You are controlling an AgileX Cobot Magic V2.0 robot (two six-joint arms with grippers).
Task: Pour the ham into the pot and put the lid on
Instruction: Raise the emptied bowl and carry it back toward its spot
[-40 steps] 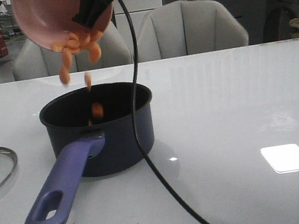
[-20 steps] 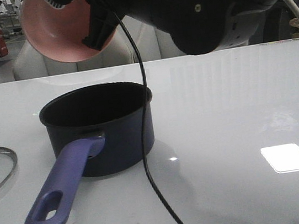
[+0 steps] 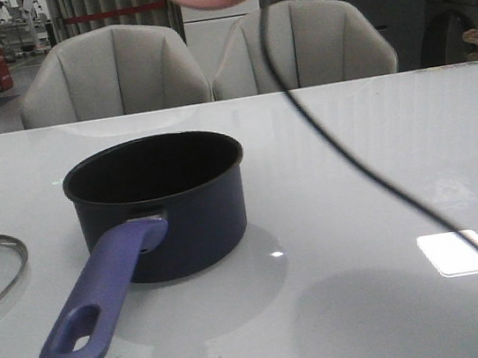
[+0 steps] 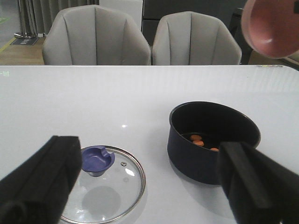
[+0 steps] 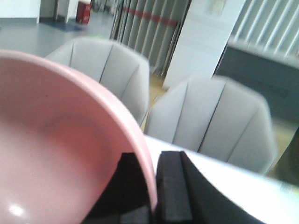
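Your pour looks done: the ham (image 4: 200, 141) lies inside the pot (image 3: 161, 206). The right claw (image 5: 152, 186) pinches the empty pink bowl (image 5: 56, 140) above it. The lid (image 4: 106, 179) waits beside the pot; your left claw (image 4: 149, 182) stands spread.

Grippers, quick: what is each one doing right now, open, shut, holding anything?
Left gripper: open, holding nothing, above the lid and pot.
Right gripper: shut on the rim of the pink bowl.
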